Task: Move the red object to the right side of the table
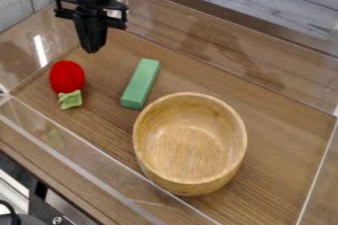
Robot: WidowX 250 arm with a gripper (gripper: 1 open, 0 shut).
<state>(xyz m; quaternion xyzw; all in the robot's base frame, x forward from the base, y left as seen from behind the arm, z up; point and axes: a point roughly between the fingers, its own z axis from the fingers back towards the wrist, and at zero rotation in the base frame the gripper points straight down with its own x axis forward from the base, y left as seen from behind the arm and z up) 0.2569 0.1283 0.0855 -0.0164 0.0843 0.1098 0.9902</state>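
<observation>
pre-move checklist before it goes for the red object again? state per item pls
1. Red object on the table, left side, not yet moved right: ok as a target, task not done.
2. Gripper holds nothing, shut, hanging up and to the right of the red object: not ok for a grasp, needs opening.
3. Gripper aligned over the red object: not ok.
4. Green block lies apart from the red object: ok.
5. Wooden bowl fills the near right; bare table behind it: ok.
6. Grasp depth from this single view: cannot tell.
</observation>
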